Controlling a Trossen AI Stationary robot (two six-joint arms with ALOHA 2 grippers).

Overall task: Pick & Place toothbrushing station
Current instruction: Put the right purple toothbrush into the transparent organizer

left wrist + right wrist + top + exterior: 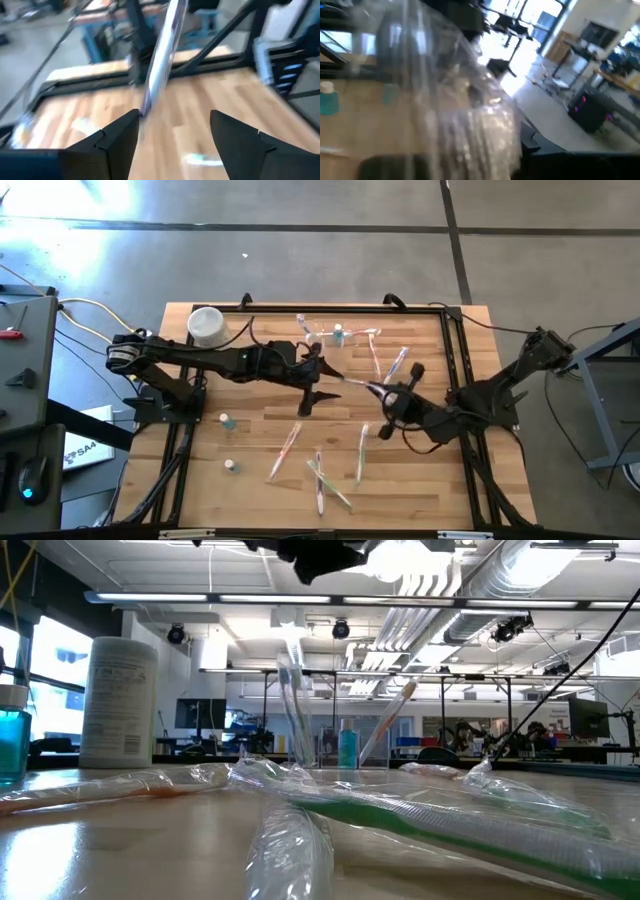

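The toothbrushing station (320, 755), a small colourless see-through plastic holder, stands upright on the far-middle part of the pale wooden tabletop (250, 440). In the high view it shows faintly at (322, 337), just beside a small bottle of blue liquid (338, 333). In the low view 2 thin toothbrushes lean up out of it, one clear-handled (292, 700) and one with a pinkish head (392, 718), with the blue bottle (347, 747) behind.

The left gripper (322, 380) hangs near the table's middle, just on the near side of the holder and apart from it. Its 2 dark fingers (112, 140) stand apart, and a long shiny wrapped toothbrush (162, 55) slants up from beside 1 finger; whether it touches that finger I cannot tell.

The right gripper (392, 395) sits right of centre, its fingers together on a crinkled clear plastic wrapper (455, 105) that fills its wrist view; in the high view the wrapped piece (360, 385) reaches from it toward the left gripper.

An opaque white cylindrical canister (207, 326) stands at the far left corner. Several wrapped pastel toothbrushes (322, 478) lie scattered along the near side, and 2 more small blue bottles (227, 421) stand on the left.
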